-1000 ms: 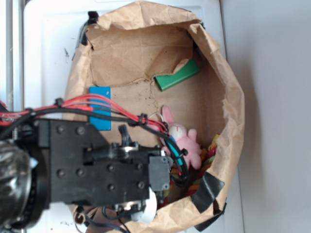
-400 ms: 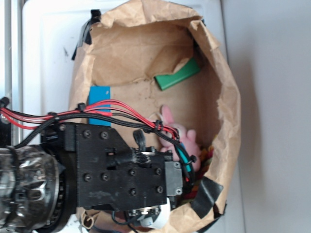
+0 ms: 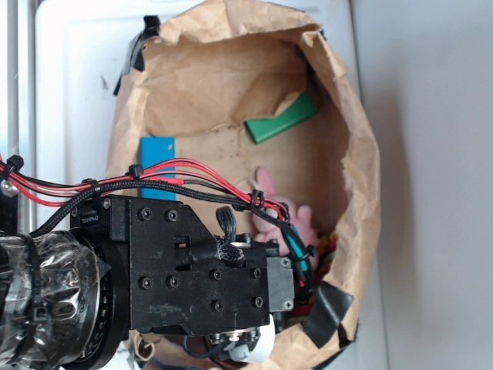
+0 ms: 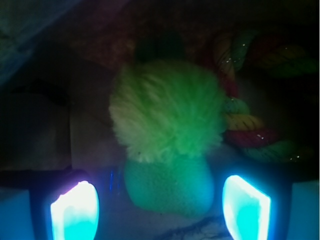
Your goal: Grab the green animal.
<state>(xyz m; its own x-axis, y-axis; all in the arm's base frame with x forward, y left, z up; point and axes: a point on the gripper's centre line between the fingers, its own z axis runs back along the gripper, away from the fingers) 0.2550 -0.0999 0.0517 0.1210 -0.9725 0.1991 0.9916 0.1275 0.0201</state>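
In the exterior view, the black robot arm with red and black cables (image 3: 177,270) fills the lower left and reaches into a crumpled brown paper bag (image 3: 362,177) lying on a white surface (image 3: 77,77). Inside the bag, a flat blue rectangular block (image 3: 156,149) lies just above the arm, a flat dark-green rectangular block (image 3: 281,121) rests near the far wall, and a pink plush bunny (image 3: 271,216) is partly hidden behind the arm's wrist.

In the wrist view, the gripper (image 4: 160,207) stands spread wide, its two glowing fingertips (image 4: 75,210) on either side of the small lime-green plush animal (image 4: 167,135), without touching it. The toy's smooth rounded head lies between the fingers, its fuzzy body beyond. A multicoloured twisted rope toy (image 4: 250,125) lies just right of the fuzz.
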